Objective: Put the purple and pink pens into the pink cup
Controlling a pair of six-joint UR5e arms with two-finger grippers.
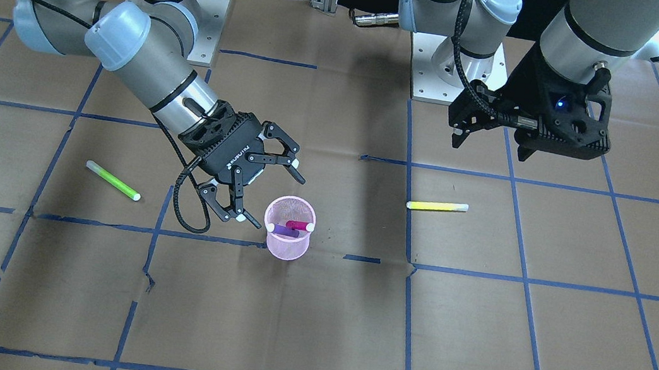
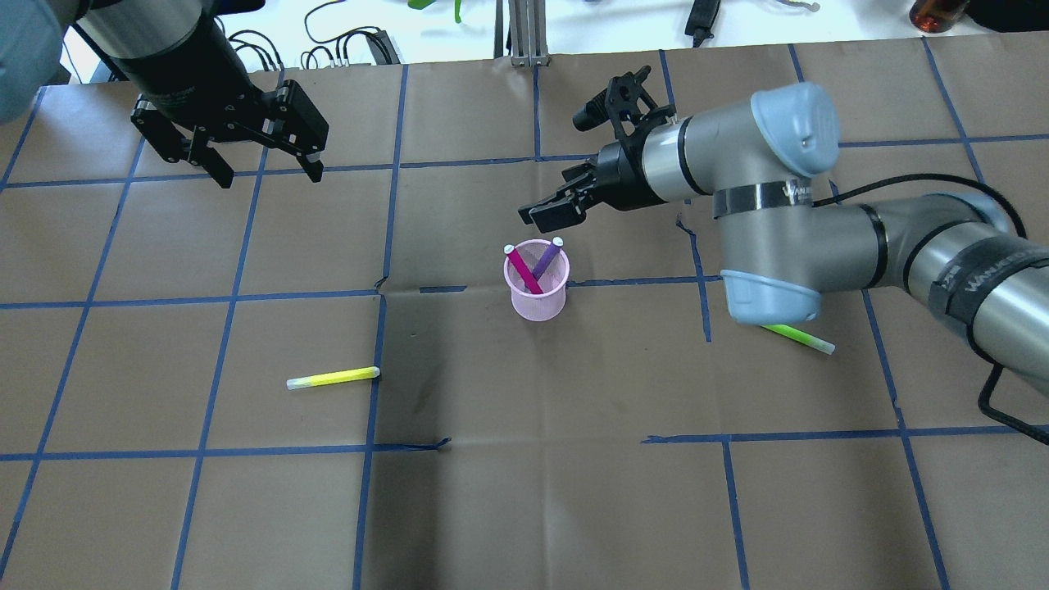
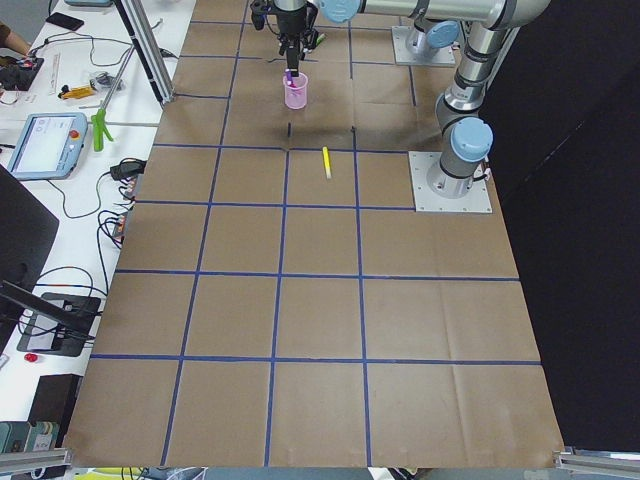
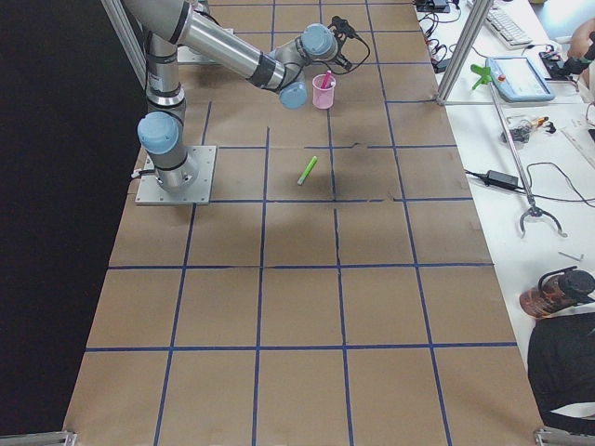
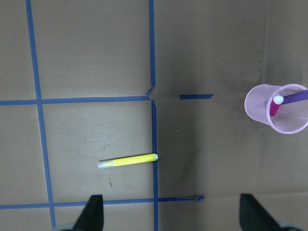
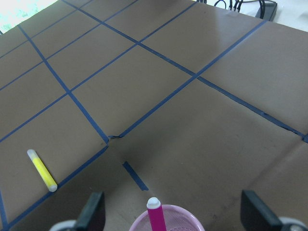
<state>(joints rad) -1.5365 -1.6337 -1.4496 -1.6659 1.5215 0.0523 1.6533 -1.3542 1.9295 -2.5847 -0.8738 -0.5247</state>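
Observation:
The pink mesh cup (image 1: 286, 244) stands upright near the table's middle; it also shows in the overhead view (image 2: 537, 301). A pink pen (image 2: 522, 269) and a purple pen (image 2: 547, 258) lean crossed inside it, caps up. My right gripper (image 1: 270, 197) is open and empty, tilted, just above and beside the cup on the robot's side. In the right wrist view the pink pen's cap (image 6: 154, 203) shows between my fingers. My left gripper (image 1: 490, 149) is open and empty, raised far off to the side. The left wrist view shows the cup (image 5: 257, 113) from above.
A yellow pen (image 1: 437, 206) lies flat on the table on my left side, also in the overhead view (image 2: 333, 378). A green pen (image 1: 113, 181) lies on my right side, partly under my right arm's elbow (image 2: 770, 295). Brown paper with blue tape lines covers the table.

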